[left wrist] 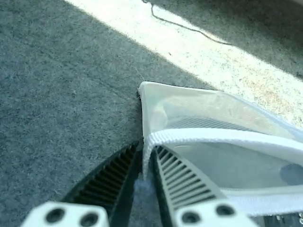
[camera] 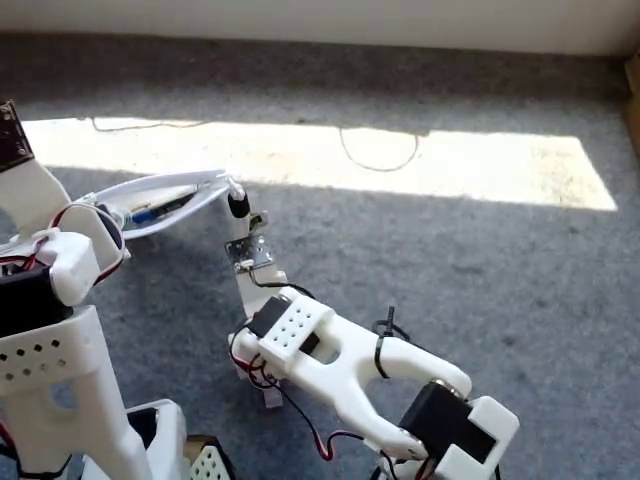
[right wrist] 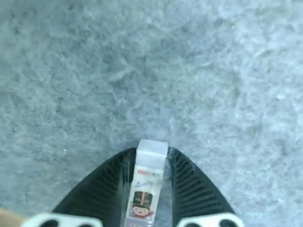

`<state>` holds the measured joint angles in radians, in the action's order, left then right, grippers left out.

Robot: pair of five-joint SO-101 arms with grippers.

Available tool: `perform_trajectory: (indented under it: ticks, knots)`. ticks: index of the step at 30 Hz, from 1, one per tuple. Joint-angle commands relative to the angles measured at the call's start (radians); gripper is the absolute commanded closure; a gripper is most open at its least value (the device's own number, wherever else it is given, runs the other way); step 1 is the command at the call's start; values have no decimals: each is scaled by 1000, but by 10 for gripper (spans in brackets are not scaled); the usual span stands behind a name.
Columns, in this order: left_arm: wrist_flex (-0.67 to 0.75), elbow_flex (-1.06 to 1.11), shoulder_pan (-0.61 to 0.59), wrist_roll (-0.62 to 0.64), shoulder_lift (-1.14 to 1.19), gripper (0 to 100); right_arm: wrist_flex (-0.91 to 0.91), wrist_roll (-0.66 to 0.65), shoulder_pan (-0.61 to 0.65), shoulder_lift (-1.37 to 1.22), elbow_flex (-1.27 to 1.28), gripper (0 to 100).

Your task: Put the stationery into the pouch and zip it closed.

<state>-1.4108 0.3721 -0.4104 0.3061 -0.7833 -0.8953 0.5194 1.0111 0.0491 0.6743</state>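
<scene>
A white mesh pouch (camera: 165,200) is held off the grey carpet at the left, its mouth open, with a blue pen (camera: 155,212) and other stationery inside. My left gripper (left wrist: 147,172) is shut on the end of the pouch (left wrist: 213,156), on its white zip tape. My right arm (camera: 300,340) stands just right of the pouch and points down at the carpet. My right gripper (right wrist: 151,158) is shut on a small white stick (right wrist: 150,175) with a printed label, and the stick's pale cap pokes out past the fingertips.
Grey carpet (camera: 480,270) covers the floor, with a sunlit band (camera: 330,155) across the back. A thin cable (camera: 380,160) loops over that band. A small black part (camera: 238,205) sits at the pouch's right end. A pale wall runs along the far edge.
</scene>
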Motion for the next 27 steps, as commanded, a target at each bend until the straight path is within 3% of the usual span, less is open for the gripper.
perform_trajectory:
  ticks: [1,7,17,27]
  knots:
    - [15,-2,-16,-5,1,993,-2,-38,-7,4,-53,995]
    - [15,-2,-15,-5,1,993,-114,-40,-7,22,-64,995]
    - [20,-2,-7,-5,1,993,-122,-115,-88,344,-19,995]
    - [21,-15,124,-8,1,993,-120,-126,-93,680,64,995]
